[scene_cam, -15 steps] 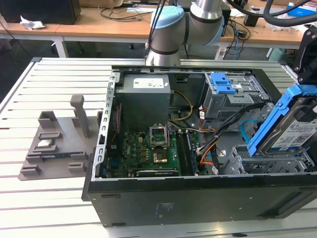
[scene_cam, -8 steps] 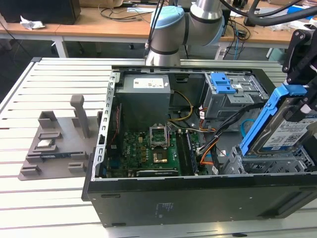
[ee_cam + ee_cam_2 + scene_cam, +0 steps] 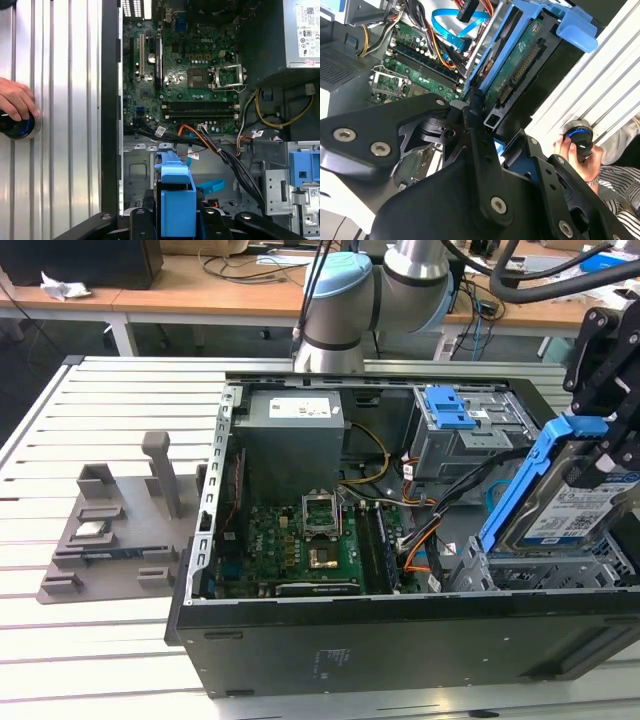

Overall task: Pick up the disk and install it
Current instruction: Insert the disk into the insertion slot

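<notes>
On the slatted table (image 3: 120,640), over the open computer case (image 3: 400,640), the gripper (image 3: 615,435) clamps the disk (image 3: 565,505), tilted lengthwise above its bay (image 3: 540,570).

The arm (image 3: 365,300) reached in from the far side, its grey and pale-blue joints bent above the scene. At the exterior view's right, the black pincer (image 3: 608,390) hung tilted, its fingers (image 3: 475,125) clamped on the disk (image 3: 565,505), which it held lifted and slanted.
</notes>
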Motion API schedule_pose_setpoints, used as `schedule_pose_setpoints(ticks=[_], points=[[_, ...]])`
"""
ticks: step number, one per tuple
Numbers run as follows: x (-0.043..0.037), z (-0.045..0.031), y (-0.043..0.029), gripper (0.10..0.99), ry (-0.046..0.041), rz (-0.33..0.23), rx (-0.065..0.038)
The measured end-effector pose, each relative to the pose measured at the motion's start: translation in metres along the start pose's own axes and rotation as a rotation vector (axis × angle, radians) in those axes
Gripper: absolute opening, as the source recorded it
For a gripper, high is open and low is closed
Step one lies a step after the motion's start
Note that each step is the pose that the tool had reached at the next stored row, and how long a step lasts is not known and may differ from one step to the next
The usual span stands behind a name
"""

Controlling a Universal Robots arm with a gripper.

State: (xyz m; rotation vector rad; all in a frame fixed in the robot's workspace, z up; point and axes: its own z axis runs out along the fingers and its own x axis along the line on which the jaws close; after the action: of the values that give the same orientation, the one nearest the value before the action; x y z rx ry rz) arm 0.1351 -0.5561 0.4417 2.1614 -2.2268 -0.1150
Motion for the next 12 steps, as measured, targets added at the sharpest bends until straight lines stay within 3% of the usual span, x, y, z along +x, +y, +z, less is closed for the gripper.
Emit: schedule_pose_setpoints(ticks=[12], points=[[0.0004,0.0268,-0.0017,0.365,0.0,0.0,0.0]])
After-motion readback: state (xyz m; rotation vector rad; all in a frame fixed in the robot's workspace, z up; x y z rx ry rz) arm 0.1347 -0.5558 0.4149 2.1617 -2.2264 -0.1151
